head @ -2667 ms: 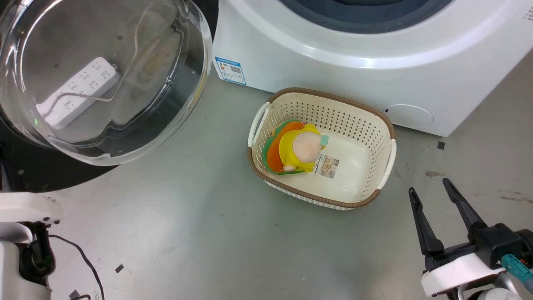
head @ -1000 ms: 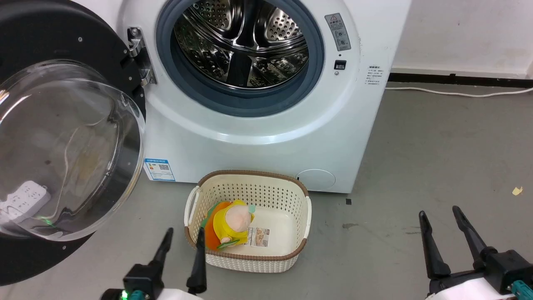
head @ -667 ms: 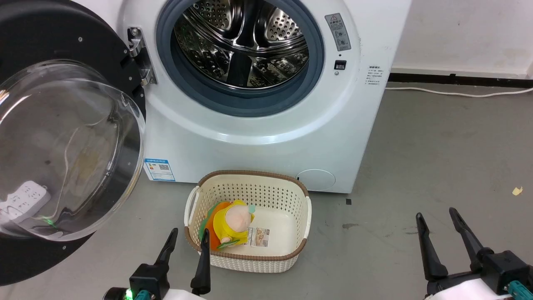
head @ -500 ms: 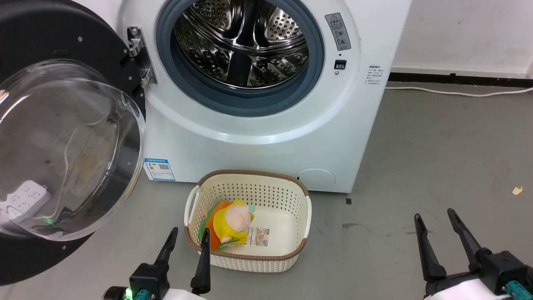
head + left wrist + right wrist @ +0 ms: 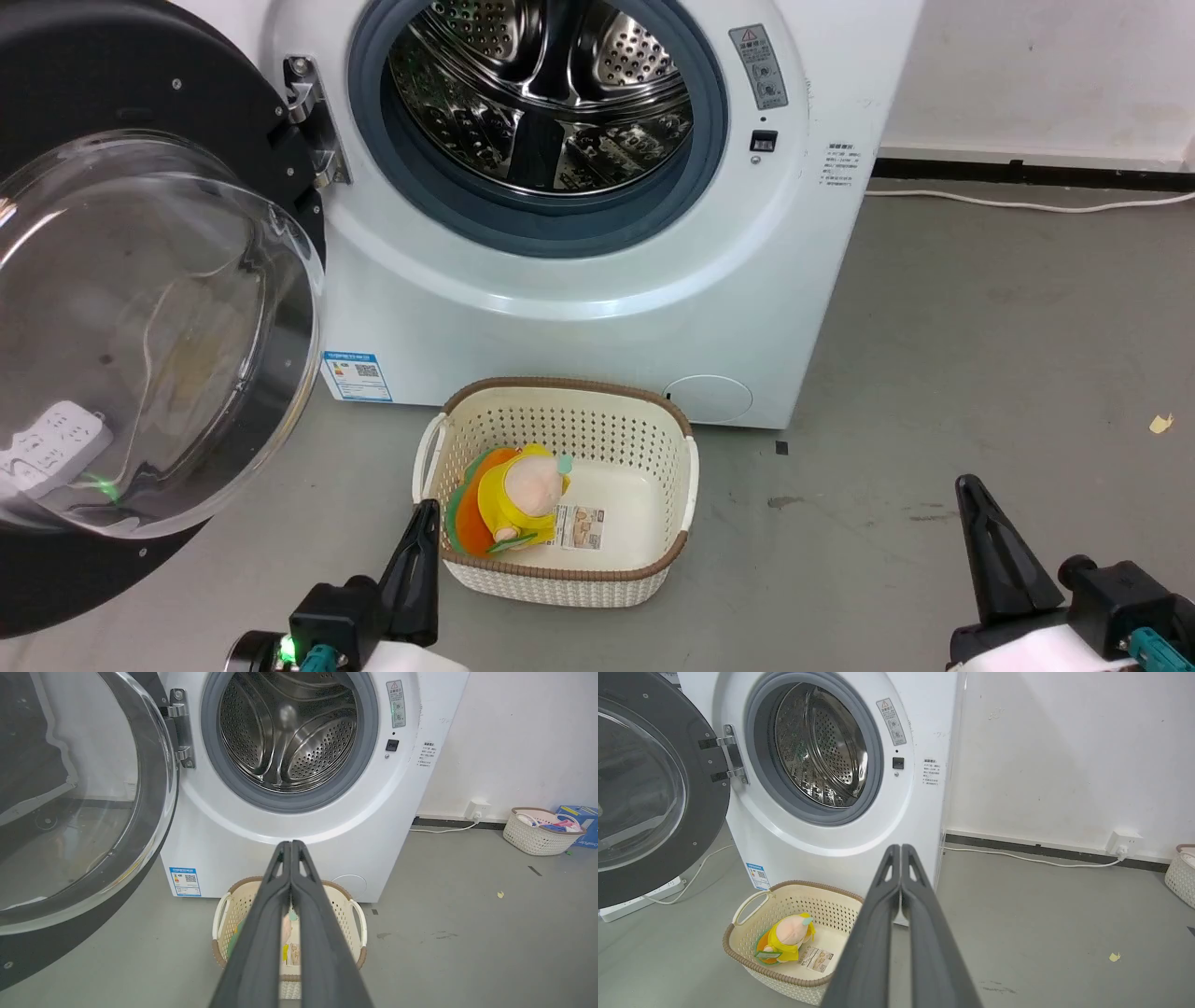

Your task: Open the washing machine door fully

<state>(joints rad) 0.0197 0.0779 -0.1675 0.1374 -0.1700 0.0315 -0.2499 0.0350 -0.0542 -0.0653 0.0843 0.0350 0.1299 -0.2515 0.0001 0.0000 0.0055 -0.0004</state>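
One basket (image 5: 560, 590), plush toy (image 5: 518, 499) inside, door (image 5: 140, 317) open

Door (image 5: 140, 327) is clear glossy glass in a black ring, drum (image 5: 551, 93) shiny perforated metal — the basket (image 5: 597, 429) under the drum looks like matt cream plastic, floor (image 5: 980, 327) smooth matt grey.

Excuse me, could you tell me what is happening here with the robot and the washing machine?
The robot's job is to open the door fully, and the washing machine door stands swung wide on its hinge, leaving the steel drum exposed. Neither arm touches it: the left end effector and right end effector are both shut, empty and held low in front of the machine. A basket with a plush toy sits on the floor there.
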